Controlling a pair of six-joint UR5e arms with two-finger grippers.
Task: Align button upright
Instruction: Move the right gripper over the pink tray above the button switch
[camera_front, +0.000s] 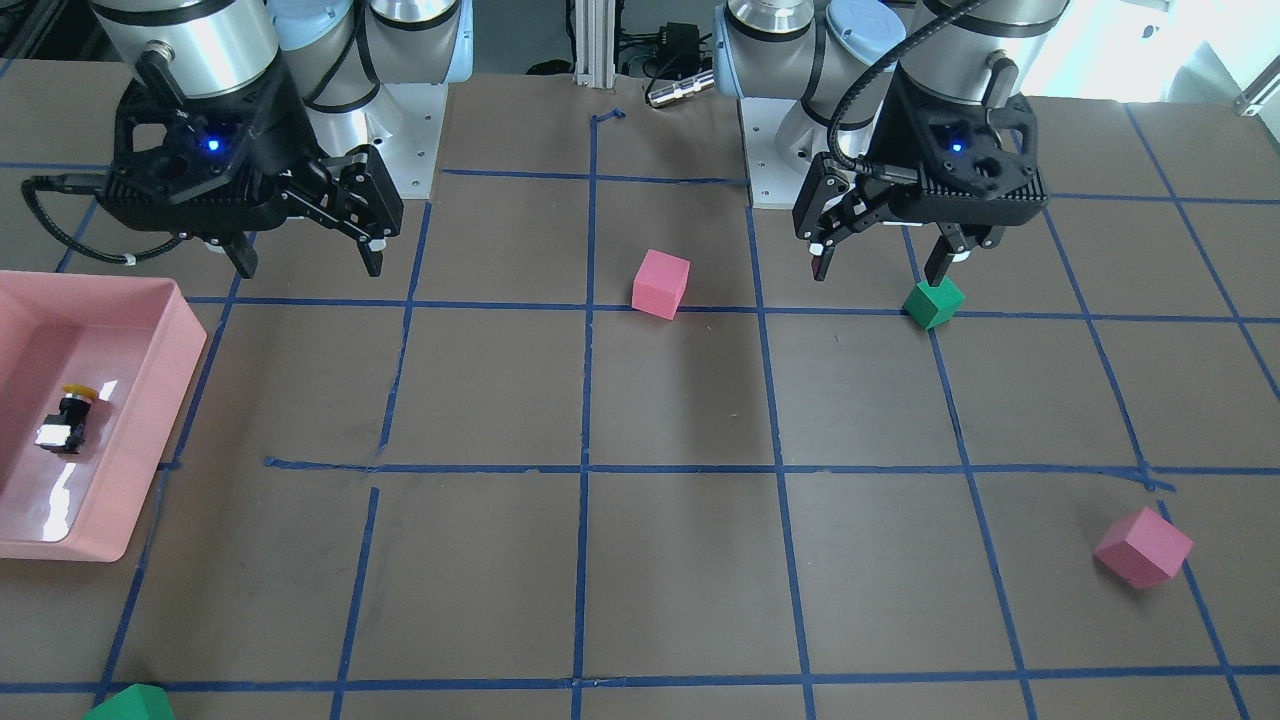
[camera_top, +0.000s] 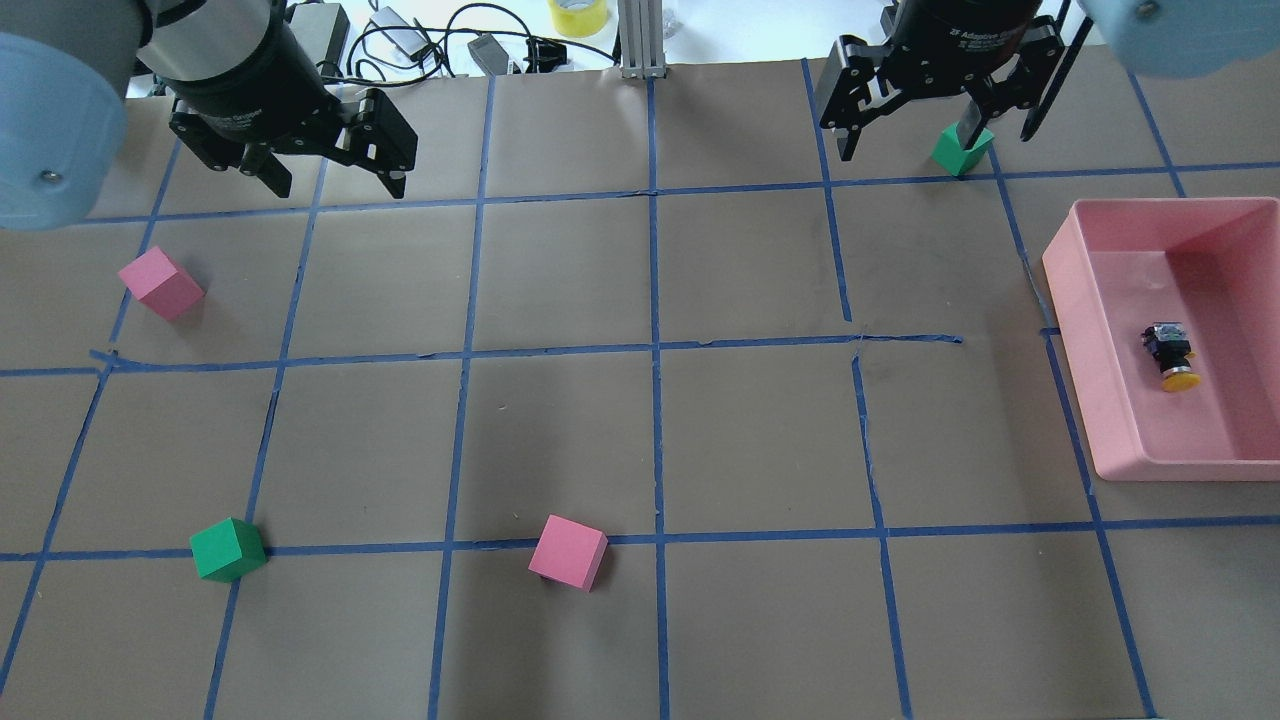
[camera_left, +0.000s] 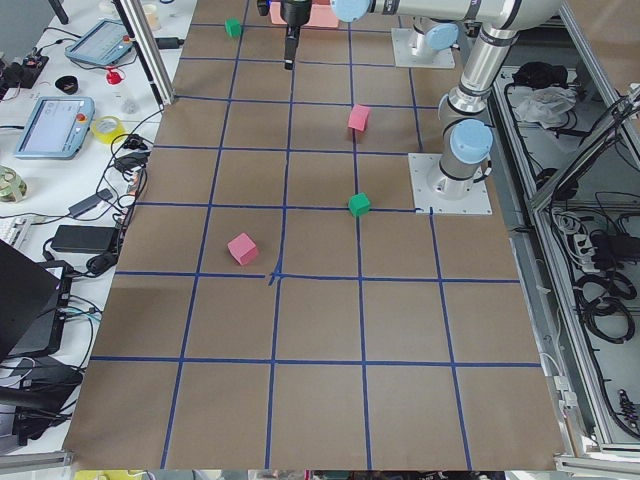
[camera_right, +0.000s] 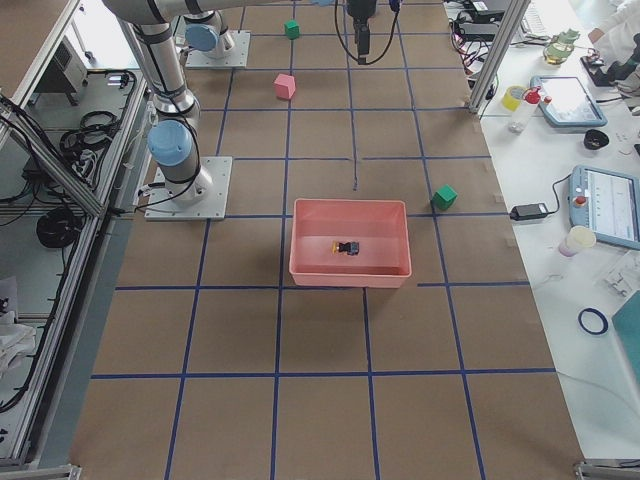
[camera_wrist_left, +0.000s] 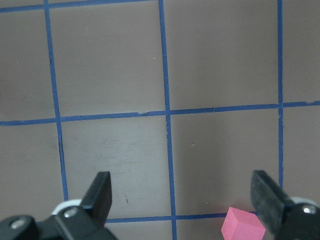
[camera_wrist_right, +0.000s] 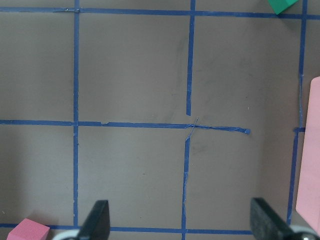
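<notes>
Two grippers hang over the table (camera_top: 740, 440), each with its fingers spread wide and nothing between them. In the overhead view the left gripper (camera_top: 336, 186) is at the upper left of the frame and the right gripper (camera_top: 905, 145) at the upper right. The left wrist view shows that claw's black fingers (camera_wrist_left: 101, 192) far apart at the lower corners, with brown surface and blue tape lines (camera_wrist_left: 167, 112) between them, and the right wrist view shows the same wide spread. The button (camera_top: 1168, 357) lies on its side on the floor of the pink tray (camera_top: 1085, 330), which fills the right edge of the overhead frame at mid-height. Its yellow cap points toward the lower edge of that frame and its white-grey base toward the upper edge. It touches none of the tray's walls and is well apart from both grippers. In the front-facing view the tray is at the left edge, with the button's cap pointing up the frame. The upper green cube (camera_top: 962, 150) sits at the upper right of the overhead frame, partly covered in the picture by a finger of the right gripper, and the lower green cube (camera_top: 228, 548) is at the lower left. The left pink cube (camera_top: 160, 283) lies near the left edge at mid-height, and the centre pink cube (camera_top: 568, 552) is low in the middle, beside a tape line
</notes>
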